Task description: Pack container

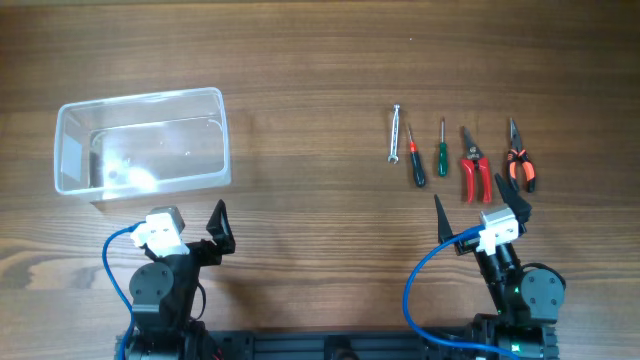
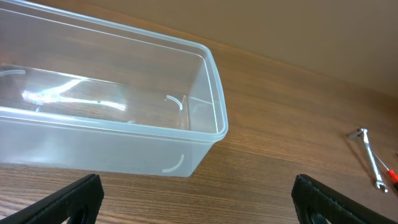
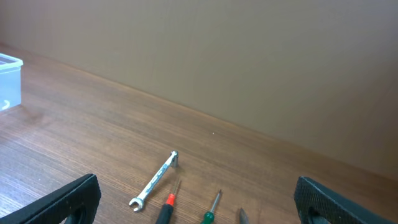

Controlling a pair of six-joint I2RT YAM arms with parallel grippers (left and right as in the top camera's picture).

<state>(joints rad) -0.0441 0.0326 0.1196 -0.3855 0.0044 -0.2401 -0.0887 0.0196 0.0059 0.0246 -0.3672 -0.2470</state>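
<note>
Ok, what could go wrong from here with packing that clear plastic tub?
The silver wrench, red-handled screwdriver and green-handled screwdriver lie close together, so the open right gripper may nudge a neighbour. The clear rectangular plastic tub sits far left of them, so a long carry risks a drop.

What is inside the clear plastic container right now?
Nothing: the container is empty. Through its clear floor only the wooden table and some glare show. The overhead view takes in the whole inside, so nothing is hidden.
</note>
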